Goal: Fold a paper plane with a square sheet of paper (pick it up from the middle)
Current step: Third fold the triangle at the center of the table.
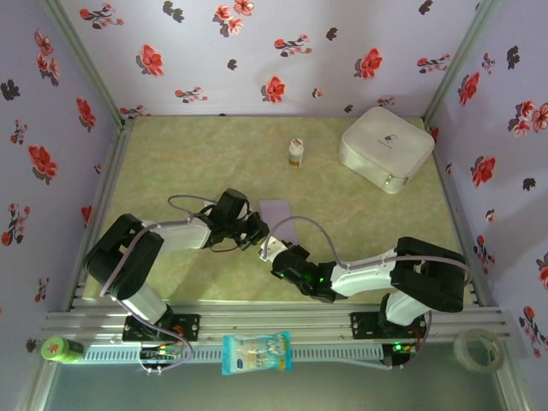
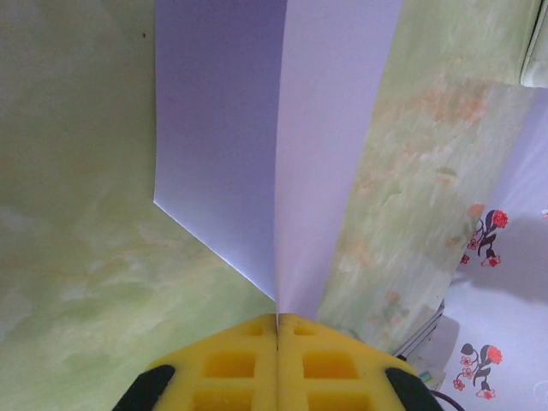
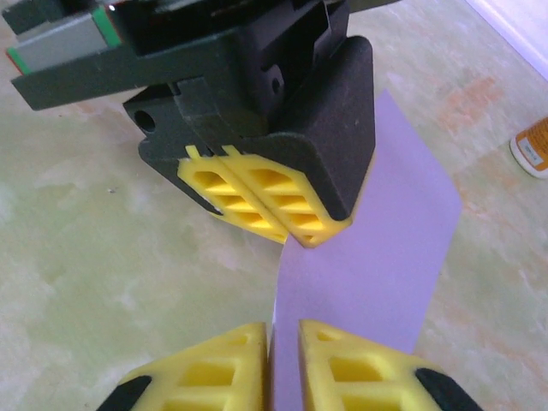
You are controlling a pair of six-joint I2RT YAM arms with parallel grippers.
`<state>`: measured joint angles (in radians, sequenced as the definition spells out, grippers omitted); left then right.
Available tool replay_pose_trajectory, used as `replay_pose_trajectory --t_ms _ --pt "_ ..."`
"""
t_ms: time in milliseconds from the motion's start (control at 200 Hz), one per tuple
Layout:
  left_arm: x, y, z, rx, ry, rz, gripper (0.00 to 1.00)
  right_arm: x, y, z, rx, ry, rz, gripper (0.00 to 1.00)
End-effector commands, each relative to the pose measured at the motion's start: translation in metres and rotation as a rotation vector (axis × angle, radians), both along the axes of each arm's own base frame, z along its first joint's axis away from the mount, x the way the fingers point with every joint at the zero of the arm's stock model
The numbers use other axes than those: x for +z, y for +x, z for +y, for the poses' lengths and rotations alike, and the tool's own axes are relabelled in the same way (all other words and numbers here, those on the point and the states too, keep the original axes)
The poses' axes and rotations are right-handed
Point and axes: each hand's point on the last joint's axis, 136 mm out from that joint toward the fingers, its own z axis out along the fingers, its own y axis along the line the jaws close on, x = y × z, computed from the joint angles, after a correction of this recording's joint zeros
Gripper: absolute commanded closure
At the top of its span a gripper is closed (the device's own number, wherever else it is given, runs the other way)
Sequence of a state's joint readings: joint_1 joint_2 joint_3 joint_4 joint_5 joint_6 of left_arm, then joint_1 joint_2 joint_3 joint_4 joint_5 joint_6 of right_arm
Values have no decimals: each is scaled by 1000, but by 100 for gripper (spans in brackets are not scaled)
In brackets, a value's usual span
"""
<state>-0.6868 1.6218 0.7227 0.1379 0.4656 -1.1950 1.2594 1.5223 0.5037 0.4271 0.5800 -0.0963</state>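
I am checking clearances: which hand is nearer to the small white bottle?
Left, slightly. The left hand, pinching the square sheet of paper, lies on the near side of the small white bottle; the right hand is just in front of it, farther from the bottle.

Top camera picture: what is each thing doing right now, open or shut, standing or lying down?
square sheet of paper: creased down its length, pinched at one end
left fingers: shut on the paper
right fingers: nearly shut, thin gap, paper's edge in it
white case: closed, lying flat
small bottle: upright, cap on
snack packet: lying flat by the front rail
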Motion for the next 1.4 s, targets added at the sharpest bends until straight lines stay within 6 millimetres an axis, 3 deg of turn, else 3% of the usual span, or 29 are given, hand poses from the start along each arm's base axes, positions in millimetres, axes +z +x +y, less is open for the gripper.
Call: replay_pose_trajectory --t_ms 0,405,565,660,770,870,980,1090,1245,1395 --pt "2 2 -1 -8 -4 7 96 2 0 -4 -30 11 2 86" --pt "3 6 2 -1 7 -5 94 2 -2 -5 -24 46 41 100" --pt "21 13 4 -3 4 -80 71 1 0 -6 -32 146 166 100" --pt "32 20 19 10 65 -132 60 -1 -4 -1 3 243 338 100" --pt "38 32 43 31 179 -167 55 -4 -3 1 6 279 448 100" --pt "50 50 51 41 186 -198 54 4 -1 7 27 381 549 100" --pt "63 68 43 2 158 -238 55 10 7 8 25 466 614 100" --pt "63 82 25 -88 151 -235 61 13 12 9 29 511 678 100" --pt "48 94 4 -157 127 -200 71 15 16 15 37 548 751 100" --pt "31 91 -17 -241 120 -158 76 13 17 21 34 554 788 100"
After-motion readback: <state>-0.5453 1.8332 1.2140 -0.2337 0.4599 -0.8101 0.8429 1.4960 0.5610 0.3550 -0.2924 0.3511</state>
